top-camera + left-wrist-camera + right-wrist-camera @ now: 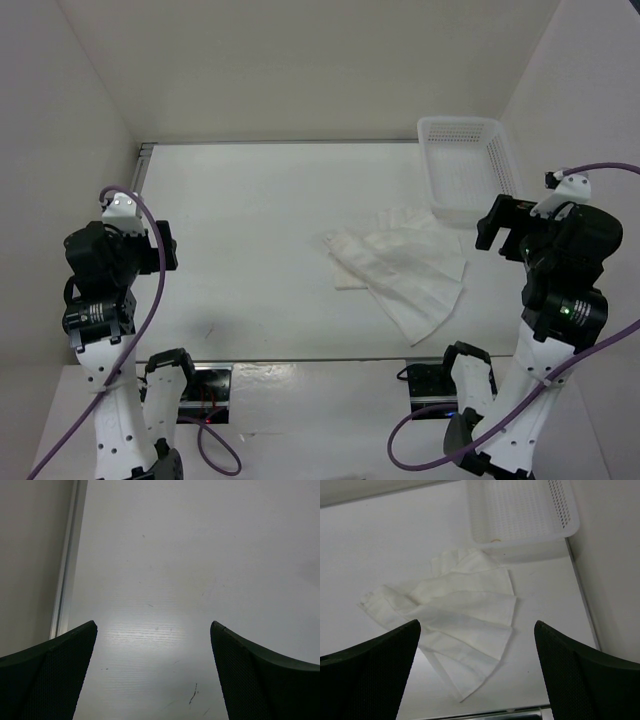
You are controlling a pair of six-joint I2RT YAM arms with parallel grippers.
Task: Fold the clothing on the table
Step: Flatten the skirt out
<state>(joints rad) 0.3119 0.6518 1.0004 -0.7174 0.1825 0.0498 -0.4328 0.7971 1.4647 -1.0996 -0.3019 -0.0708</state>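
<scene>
The clothing (405, 270) is a thin white garment lying flat and fanned out on the right half of the table (250, 250); in the right wrist view the clothing (460, 620) shows its pleat lines and overlapping panels. My right gripper (497, 222) hangs open above the table's right edge, just right of the garment, with nothing between its fingers (380, 670). My left gripper (166, 246) is open over the bare left side of the table (160, 580), far from the garment, its fingers (50, 675) apart and holding nothing.
A white perforated plastic basket (465, 165) stands at the back right corner, touching the garment's far edge; the basket (520, 510) looks empty. A grey metal rail (67, 570) runs along the table's left edge. White walls enclose three sides.
</scene>
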